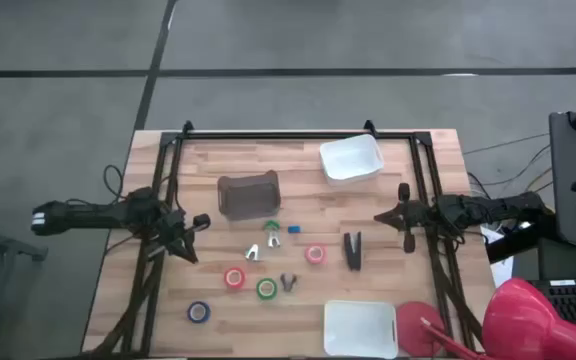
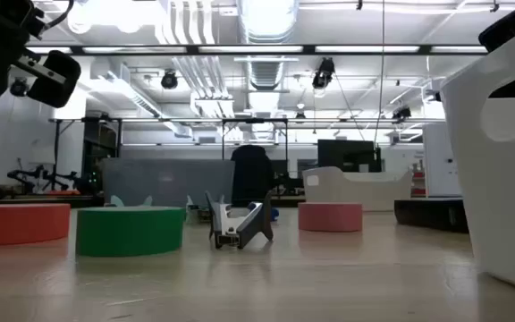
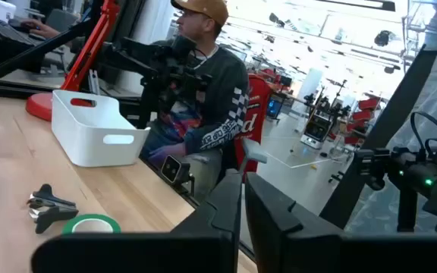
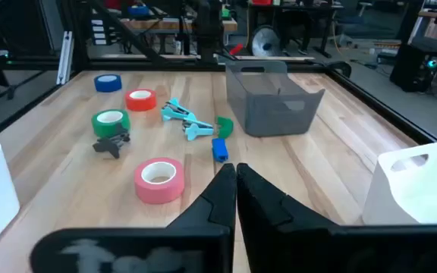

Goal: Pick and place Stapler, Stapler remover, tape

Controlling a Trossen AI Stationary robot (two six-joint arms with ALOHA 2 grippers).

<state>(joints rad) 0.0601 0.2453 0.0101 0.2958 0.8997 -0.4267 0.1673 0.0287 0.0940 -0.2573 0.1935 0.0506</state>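
Observation:
A black stapler (image 1: 353, 250) lies flat right of centre. The pink (image 1: 315, 254), red (image 1: 234, 277), green (image 1: 266, 288) and blue (image 1: 199, 312) tape rolls lie flat on the wood. A dark staple remover (image 1: 288, 281) sits beside the green roll, and a pale one (image 1: 254, 251) lies at mid-table. My left gripper (image 1: 200, 222) hovers shut at the table's left side. My right gripper (image 1: 383, 216) hovers shut at the right side, above and right of the stapler. In the right wrist view the pink roll (image 4: 158, 180) lies just ahead of the fingers.
A dark grey bin (image 1: 248, 194) stands at the far centre. One white bin (image 1: 351, 159) is far right and another (image 1: 360, 328) is at the near edge. Small green (image 1: 271, 225) and blue (image 1: 294, 229) pieces lie mid-table. A red lamp (image 1: 528, 320) is on the table's near right corner, and a person (image 3: 203, 98) is at the near edge.

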